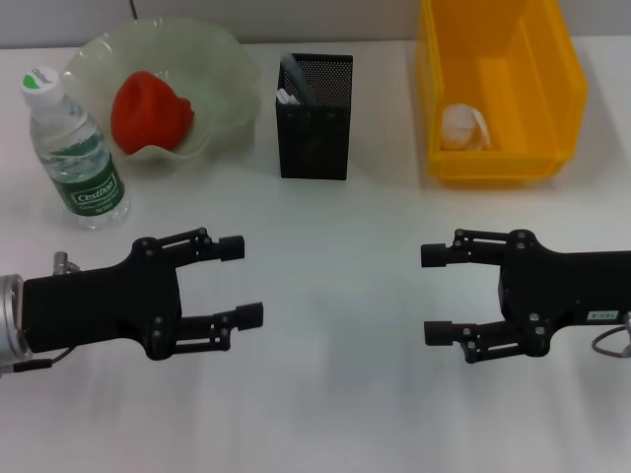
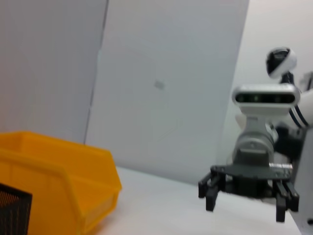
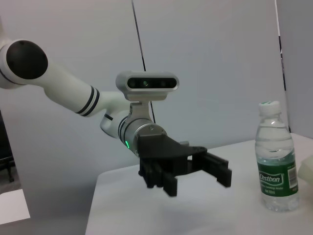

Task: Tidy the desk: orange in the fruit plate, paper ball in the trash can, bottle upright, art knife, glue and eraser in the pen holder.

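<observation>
Both arms hang low over the white desk (image 1: 335, 227), facing each other across the lower part of the head view. The left gripper (image 1: 245, 283) sits at lower left, its two black fingers spread wide with nothing between them; the right gripper (image 1: 430, 294) mirrors it at lower right, jaws equally wide and holding nothing. In the upper left of the frame the water bottle (image 1: 75, 148) stands upright on its base, white cap on, green label facing forward, just beside the pale fruit plate (image 1: 222, 69). Inside that plate rests the orange (image 1: 150, 110), which looks more red than orange from here. At top centre stands the black mesh pen holder (image 1: 315, 123), with a couple of items poking up inside it, too indistinct to name. In the upper right is the yellow trash can (image 1: 562, 89), an open bin, with the white paper ball (image 1: 463, 128) lying on its floor near the front wall. The left wrist view catches the bin's yellow side and the other arm's open gripper farther off; the right wrist view shows the left gripper open above the desk with the bottle upright nearby.
</observation>
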`<state>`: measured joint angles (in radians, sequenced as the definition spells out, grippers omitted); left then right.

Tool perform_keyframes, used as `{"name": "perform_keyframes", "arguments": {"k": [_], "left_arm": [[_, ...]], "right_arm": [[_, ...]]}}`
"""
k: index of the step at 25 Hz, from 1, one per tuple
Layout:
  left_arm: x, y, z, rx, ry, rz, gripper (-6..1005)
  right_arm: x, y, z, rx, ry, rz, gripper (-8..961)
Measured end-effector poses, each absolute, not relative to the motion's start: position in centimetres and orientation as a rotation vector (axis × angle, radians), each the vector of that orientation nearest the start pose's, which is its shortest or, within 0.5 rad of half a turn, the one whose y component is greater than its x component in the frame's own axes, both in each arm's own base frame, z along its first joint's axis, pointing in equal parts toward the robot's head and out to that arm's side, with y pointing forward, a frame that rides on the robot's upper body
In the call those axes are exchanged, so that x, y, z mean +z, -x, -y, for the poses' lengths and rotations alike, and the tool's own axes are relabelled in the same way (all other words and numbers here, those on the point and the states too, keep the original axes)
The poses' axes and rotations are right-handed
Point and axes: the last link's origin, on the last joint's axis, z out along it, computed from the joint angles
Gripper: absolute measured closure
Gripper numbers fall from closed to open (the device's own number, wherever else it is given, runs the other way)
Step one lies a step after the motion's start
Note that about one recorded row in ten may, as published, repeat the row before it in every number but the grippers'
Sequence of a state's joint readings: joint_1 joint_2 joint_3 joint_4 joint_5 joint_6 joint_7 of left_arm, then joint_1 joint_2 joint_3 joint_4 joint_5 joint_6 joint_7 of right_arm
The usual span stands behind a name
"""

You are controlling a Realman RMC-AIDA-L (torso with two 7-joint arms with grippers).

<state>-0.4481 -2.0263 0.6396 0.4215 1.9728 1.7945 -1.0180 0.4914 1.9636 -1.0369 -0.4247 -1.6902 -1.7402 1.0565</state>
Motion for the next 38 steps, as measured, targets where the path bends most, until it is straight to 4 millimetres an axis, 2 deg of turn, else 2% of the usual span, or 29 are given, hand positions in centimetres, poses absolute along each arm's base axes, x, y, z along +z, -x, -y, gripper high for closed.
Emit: {"name": "perform_keyframes", "arguments": {"k": [6, 10, 17, 38], "left_arm": [[0.1, 28.8, -27.1, -0.822, 2.883, 0.348, 198], [0.6, 29.0, -27.4, -0.779, 2.899, 0.325, 199], [1.0, 28.8, -27.6, -0.76, 2.915, 0.271, 199], [0.6, 28.3, -27.5, -0.781, 2.936, 0.267, 198]], "right_arm": [[-2.7, -26.0, -28.1, 0.915, 2.924, -0.314, 122], [-3.5, -25.6, -28.3, 0.909, 2.908, -0.296, 122], [-3.7, -25.4, -28.4, 0.905, 2.901, -0.282, 122], [-4.2, -25.1, -28.7, 0.899, 2.883, -0.251, 122]]}}
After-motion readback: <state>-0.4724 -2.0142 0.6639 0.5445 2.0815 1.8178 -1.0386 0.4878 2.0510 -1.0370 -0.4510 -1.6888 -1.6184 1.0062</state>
